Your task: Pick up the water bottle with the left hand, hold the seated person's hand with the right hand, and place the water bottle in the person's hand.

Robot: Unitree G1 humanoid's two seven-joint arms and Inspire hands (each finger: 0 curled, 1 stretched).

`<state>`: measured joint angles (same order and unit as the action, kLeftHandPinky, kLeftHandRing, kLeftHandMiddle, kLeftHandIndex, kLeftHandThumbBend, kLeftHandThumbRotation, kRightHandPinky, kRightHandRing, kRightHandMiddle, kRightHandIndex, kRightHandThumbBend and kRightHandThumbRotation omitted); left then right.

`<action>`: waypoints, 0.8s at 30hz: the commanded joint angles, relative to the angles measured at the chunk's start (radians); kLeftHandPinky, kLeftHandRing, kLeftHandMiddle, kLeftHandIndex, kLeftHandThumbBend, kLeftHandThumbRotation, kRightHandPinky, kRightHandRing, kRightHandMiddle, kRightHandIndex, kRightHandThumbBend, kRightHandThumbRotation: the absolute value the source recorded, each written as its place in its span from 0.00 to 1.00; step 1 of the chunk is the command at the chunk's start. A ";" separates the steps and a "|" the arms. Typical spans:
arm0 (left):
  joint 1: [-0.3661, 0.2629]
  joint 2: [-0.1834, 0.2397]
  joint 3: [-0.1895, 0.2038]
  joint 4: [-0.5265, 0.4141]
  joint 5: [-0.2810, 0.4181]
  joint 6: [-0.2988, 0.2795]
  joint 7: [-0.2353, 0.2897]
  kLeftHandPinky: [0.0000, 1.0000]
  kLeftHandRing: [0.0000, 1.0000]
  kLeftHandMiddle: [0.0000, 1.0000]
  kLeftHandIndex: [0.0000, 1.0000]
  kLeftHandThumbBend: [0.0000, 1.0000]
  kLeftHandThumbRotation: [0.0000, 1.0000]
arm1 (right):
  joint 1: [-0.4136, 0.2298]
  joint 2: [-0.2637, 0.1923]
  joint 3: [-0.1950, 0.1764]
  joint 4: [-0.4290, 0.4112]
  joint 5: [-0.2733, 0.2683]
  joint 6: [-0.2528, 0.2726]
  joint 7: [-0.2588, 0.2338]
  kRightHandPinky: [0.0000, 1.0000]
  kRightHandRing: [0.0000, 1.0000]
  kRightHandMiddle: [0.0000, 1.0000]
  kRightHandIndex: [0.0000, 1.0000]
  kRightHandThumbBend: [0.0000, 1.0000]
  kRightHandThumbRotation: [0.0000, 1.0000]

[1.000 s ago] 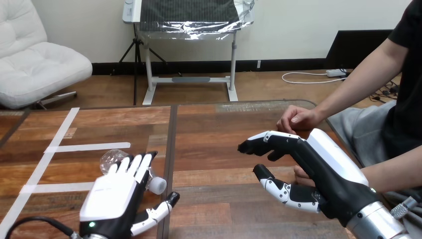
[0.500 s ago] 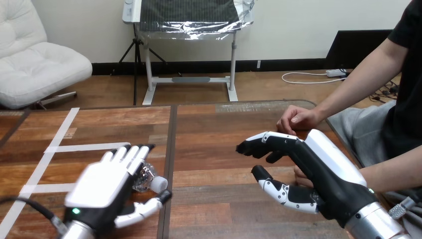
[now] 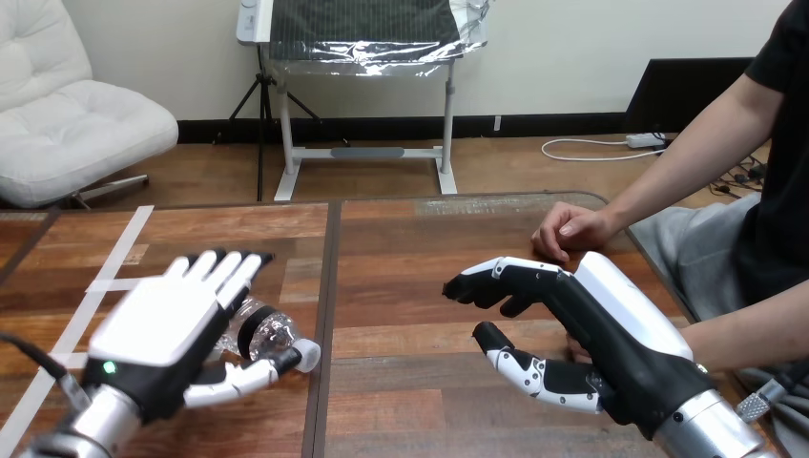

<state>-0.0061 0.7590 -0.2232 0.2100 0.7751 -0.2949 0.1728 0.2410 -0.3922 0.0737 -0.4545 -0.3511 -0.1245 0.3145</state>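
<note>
A clear water bottle (image 3: 269,336) with a white cap lies on its side on the wooden table (image 3: 401,258), cap pointing right. My left hand (image 3: 157,334) hovers over its left part, fingers straight and spread, thumb reaching under toward the cap; the hand is open. My right hand (image 3: 572,329) is open at the right, fingers pointing left, thumb below. One of the person's hands (image 3: 570,229) rests loosely curled on the table just beyond my right hand. The person's other hand lies behind my right hand, mostly hidden, and I cannot tell whether they touch.
White tape strips (image 3: 105,277) mark the table's left part. A dark seam (image 3: 329,286) runs down the table between my hands. The person's forearm (image 3: 754,334) comes in at the lower right edge.
My left hand has swung left and farther away, uncovering most of the bottle. My right hand has edged slightly left. The person's hands have stayed put.
</note>
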 commanded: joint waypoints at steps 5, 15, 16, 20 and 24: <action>-0.146 0.086 0.042 0.044 -0.060 -0.089 -0.093 1.00 1.00 1.00 1.00 0.59 0.79 | -0.053 0.009 -0.012 0.006 0.016 -0.018 -0.024 0.67 0.72 0.73 0.71 0.24 0.00; -0.214 0.125 0.038 0.073 -0.062 -0.094 -0.208 0.99 1.00 1.00 1.00 0.64 0.47 | -0.052 0.011 -0.011 0.002 0.015 -0.015 -0.025 0.68 0.73 0.73 0.71 0.23 0.00; -0.220 0.128 0.036 0.071 -0.059 -0.088 -0.222 0.99 1.00 1.00 1.00 0.64 0.46 | -0.052 0.012 -0.010 0.002 0.016 -0.016 -0.026 0.69 0.73 0.73 0.71 0.23 0.00; -0.256 0.126 0.020 0.084 -0.045 -0.076 -0.266 1.00 1.00 1.00 1.00 0.67 0.40 | -0.054 0.012 -0.007 0.004 0.011 -0.019 -0.029 0.69 0.73 0.73 0.71 0.24 0.00; -0.283 0.117 0.005 0.094 -0.029 -0.062 -0.298 1.00 1.00 1.00 0.99 0.70 0.31 | -0.054 0.014 -0.005 0.006 0.012 -0.022 -0.031 0.69 0.73 0.73 0.71 0.24 0.00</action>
<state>-0.1952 0.8623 -0.2146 0.2871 0.7294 -0.3729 -0.0939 0.2411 -0.3915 0.0751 -0.4511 -0.3513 -0.1269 0.3079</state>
